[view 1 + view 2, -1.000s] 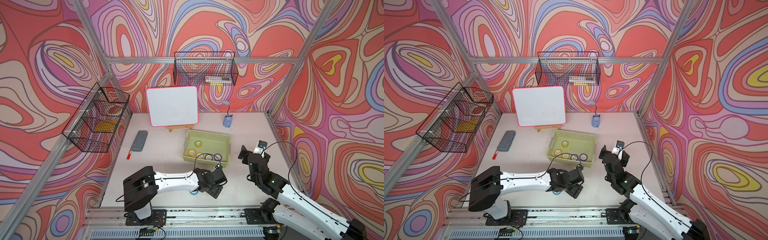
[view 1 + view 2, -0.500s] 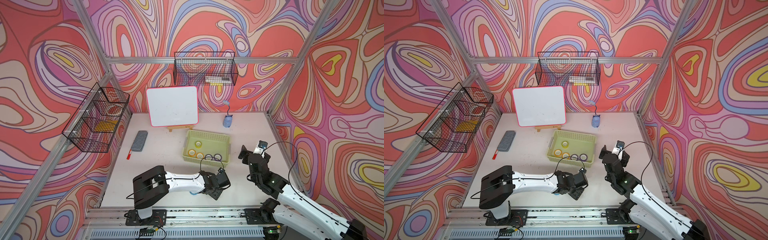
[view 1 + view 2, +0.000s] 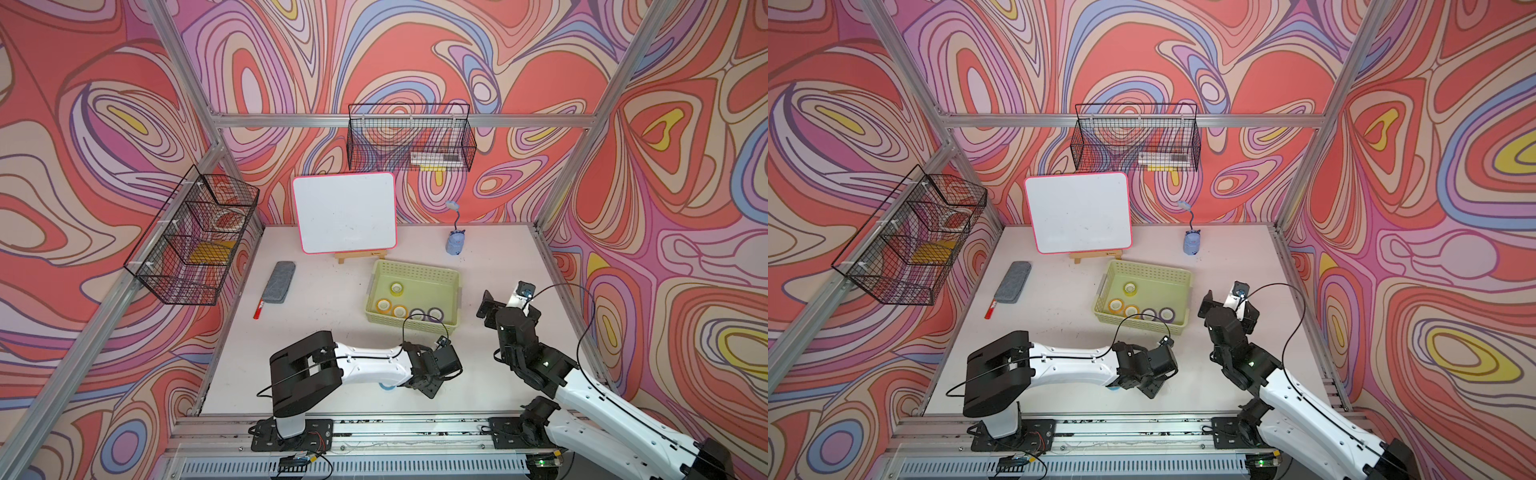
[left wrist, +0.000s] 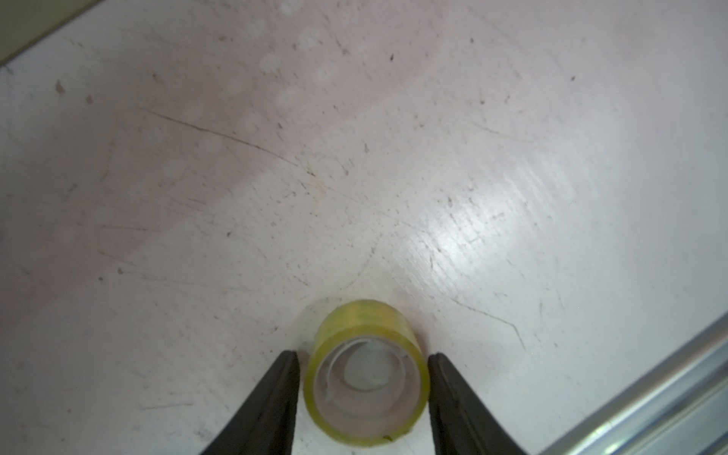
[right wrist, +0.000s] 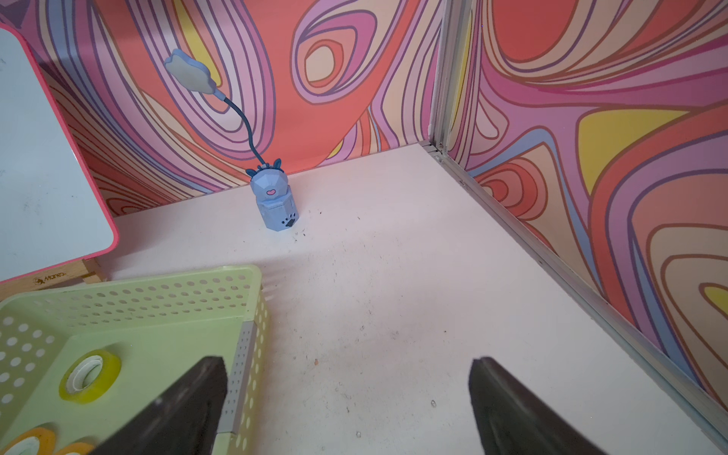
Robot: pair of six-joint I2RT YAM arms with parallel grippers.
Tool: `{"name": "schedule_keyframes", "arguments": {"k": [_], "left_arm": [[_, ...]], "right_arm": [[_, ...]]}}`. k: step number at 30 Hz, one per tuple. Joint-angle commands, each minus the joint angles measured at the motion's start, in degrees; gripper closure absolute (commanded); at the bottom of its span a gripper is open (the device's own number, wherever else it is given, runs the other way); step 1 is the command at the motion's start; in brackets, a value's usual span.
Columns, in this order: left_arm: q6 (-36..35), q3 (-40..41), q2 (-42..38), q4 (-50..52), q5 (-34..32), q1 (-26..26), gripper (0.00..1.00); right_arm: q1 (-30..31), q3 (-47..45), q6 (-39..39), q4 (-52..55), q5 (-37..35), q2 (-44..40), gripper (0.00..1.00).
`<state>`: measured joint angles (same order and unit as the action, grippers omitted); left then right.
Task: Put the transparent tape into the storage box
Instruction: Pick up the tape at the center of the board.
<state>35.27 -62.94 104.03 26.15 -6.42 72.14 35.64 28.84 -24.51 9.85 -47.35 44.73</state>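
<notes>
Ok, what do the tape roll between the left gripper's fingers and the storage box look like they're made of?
The tape roll looks like clear, yellowish, glossy film; its wound layers are see-through. It sits on a pale core that is probably plastic, possibly card. The storage box looks like pale green moulded plastic with a matte finish and rows of round holes through its walls.

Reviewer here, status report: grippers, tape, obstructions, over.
Left gripper straddles transparent tape on table, grip unconfirmed. Right gripper open beside storage box. Nothing seen between tape and box.
</notes>
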Motion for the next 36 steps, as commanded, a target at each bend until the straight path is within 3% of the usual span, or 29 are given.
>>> {"name": "schedule_keyframes", "arguments": {"k": [1, 22, 36], "left_arm": [[0.4, -1.0, 1.1, 0.0, -1.1, 0.6, 0.5], [-2.5, -7.8, -5.7, 10.0, -6.0, -0.6, 0.52], [-11.6, -14.5, -10.4, 11.2, -6.0, -13.1, 0.51]], "right_arm": [[-0.3, -0.4, -0.3, 0.4, -0.7, -0.2, 0.02], [-0.3, -0.5, -0.2, 0.2, -0.4, -0.3, 0.02], [-0.3, -0.7, -0.3, 0.5, -0.6, -1.2, 0.02]]}}
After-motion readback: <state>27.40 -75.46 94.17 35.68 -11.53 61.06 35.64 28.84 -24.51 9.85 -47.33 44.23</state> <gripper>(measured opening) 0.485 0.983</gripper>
